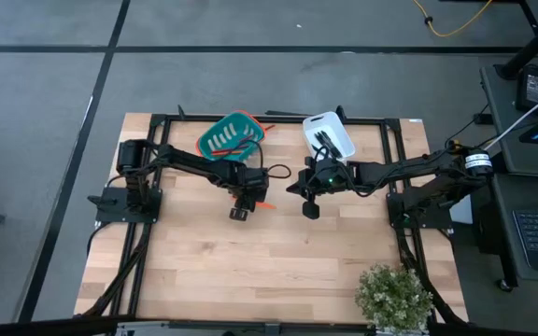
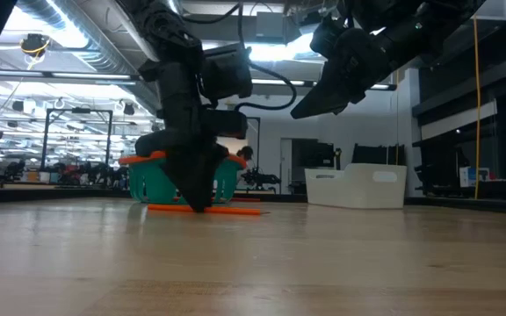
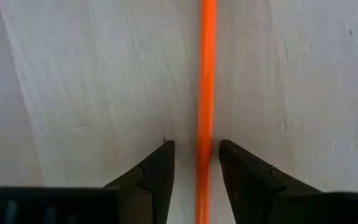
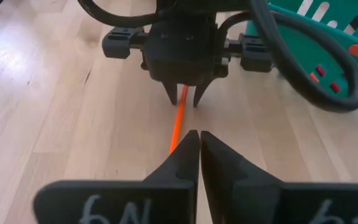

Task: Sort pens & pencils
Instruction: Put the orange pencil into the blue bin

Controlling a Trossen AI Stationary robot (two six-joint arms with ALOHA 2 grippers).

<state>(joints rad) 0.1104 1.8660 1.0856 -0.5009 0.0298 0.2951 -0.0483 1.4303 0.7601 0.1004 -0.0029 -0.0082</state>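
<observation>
Left gripper [image 1: 244, 207] is down at the light wooden table [image 1: 250, 271], near its middle, with its two dark fingers [image 3: 155, 174] spread and standing on either side of a thin orange pencil [image 3: 207, 74] that lies flat on the wood; in the left wrist view there is a narrow gap on each side of the pencil, so the jaws straddle it without a clear grip. From the low view the same gripper [image 2: 196, 197] points straight down with its tips at the tabletop, and the orange pencil [image 2: 227, 210] runs out to either side of it. Right gripper [image 1: 310, 207] hangs above the table just beside the left one, empty, its fingers [image 4: 185, 158] pressed together with only a sliver between them; its wrist view looks along the pencil [image 4: 178, 127] toward the left gripper [image 4: 183, 99]. Behind the left arm sits a teal plastic basket [image 1: 215, 128] with slotted sides, holding red-brown pencils [image 1: 234, 147]. Just beside it, behind the right arm, stands a white rectangular plastic bin [image 1: 341, 142] with thin black pens [image 1: 323, 140] lying inside. A small green potted plant [image 1: 395, 297] stands at the table's near right corner.
</observation>
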